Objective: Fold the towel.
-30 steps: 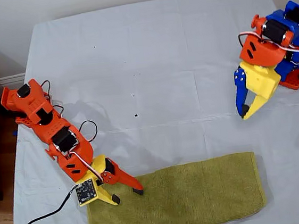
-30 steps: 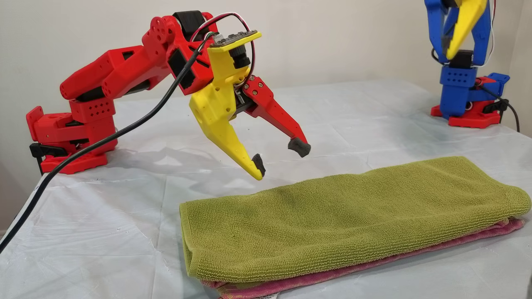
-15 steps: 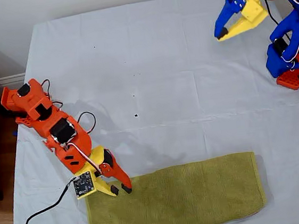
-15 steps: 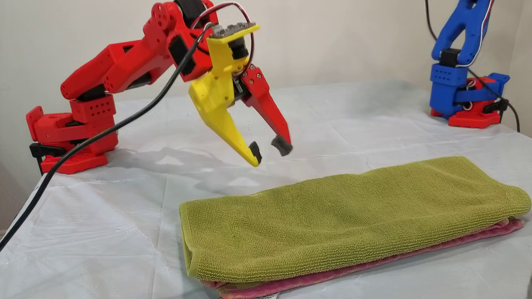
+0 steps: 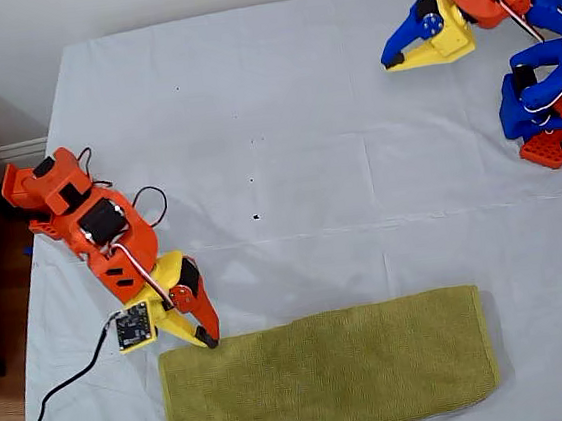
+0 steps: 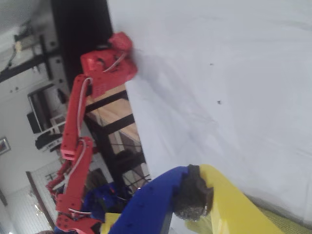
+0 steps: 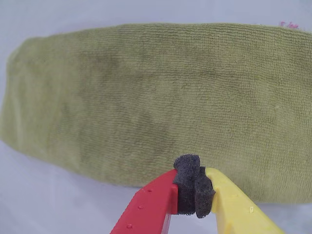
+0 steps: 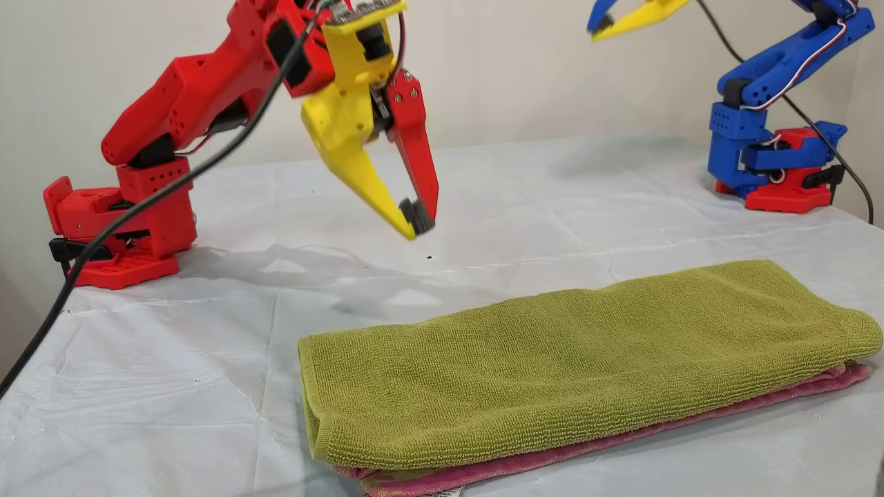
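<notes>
On the white-sheeted counter (image 5: 301,118) in the exterior view, the towel (image 5: 329,376) lies folded just beside my second hand (image 5: 210,340), closed and empty; in the first wrist view my first hand (image 6: 195,195), also closed, is well apart from it, so folding looks done.

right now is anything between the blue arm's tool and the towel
No. In the exterior view only bare white sheet lies between my first tool, raised near the far edge, and the towel.
</notes>
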